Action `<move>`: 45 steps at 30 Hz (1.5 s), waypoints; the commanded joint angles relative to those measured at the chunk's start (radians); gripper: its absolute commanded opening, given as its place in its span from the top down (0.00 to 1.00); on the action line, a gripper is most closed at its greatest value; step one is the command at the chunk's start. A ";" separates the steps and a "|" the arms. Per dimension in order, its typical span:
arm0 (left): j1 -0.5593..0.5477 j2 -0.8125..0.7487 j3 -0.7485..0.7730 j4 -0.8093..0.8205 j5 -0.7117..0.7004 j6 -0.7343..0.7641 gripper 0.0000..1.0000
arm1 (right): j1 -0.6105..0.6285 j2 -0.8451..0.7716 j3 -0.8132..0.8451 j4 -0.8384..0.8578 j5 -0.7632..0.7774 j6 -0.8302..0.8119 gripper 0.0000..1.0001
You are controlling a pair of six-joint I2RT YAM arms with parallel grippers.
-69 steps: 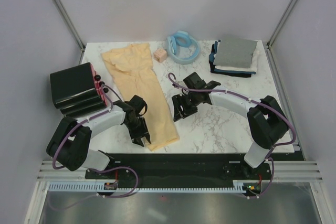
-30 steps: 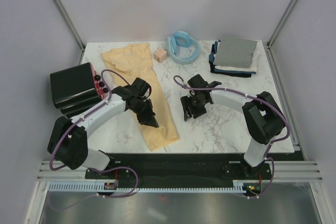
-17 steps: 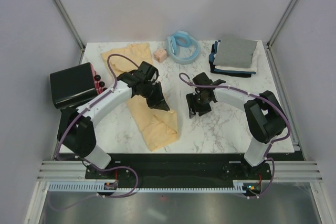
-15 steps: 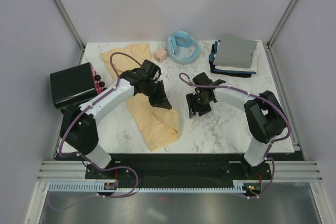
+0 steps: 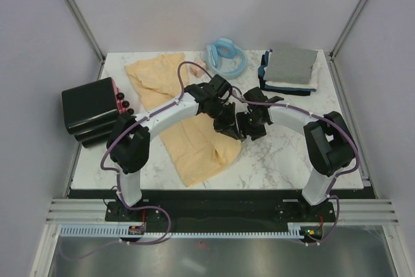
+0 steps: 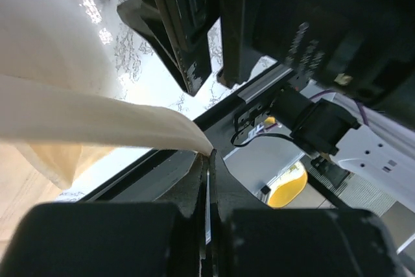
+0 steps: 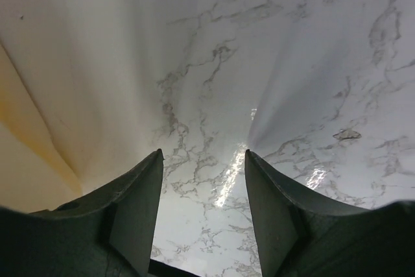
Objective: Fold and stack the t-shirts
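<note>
I'm mid-fold: left fingers [image 6: 110, 238] pinch the yellow shirt [image 5: 191, 150] by its edge; right fingers [image 7: 133, 209] spread, empty. Next, I'd lay it flat.

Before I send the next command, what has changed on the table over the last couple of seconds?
The left gripper, shut on an edge of the pale yellow t-shirt, has swept from the near left to the table's middle, dragging that edge rightward up to the right gripper. The right gripper, open, edged slightly right. The folded stack, blue ring and black box have not moved.
</note>
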 commanded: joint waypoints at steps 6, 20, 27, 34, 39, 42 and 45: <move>-0.065 0.039 0.047 0.014 0.065 0.062 0.98 | -0.026 -0.027 0.003 -0.009 0.029 0.015 0.39; -0.053 -0.093 -0.132 -0.015 -0.027 0.027 0.98 | -0.027 -0.017 0.004 -0.006 0.003 0.015 0.39; -0.030 -0.211 -0.346 -0.030 -0.069 -0.013 0.98 | -0.029 -0.023 0.004 -0.007 -0.009 0.013 0.39; -0.025 -0.245 -0.448 -0.032 -0.072 -0.021 0.98 | -0.030 -0.021 0.003 -0.007 -0.026 0.015 0.39; -0.021 -0.233 -0.513 -0.036 -0.079 -0.039 0.98 | -0.029 -0.030 0.001 -0.009 -0.031 0.015 0.39; -0.021 -0.202 -0.521 -0.035 -0.087 -0.030 0.98 | -0.029 -0.039 0.001 -0.006 -0.029 0.016 0.39; -0.019 -0.187 -0.508 -0.033 -0.112 -0.027 0.98 | -0.027 -0.047 -0.002 -0.006 -0.031 0.013 0.38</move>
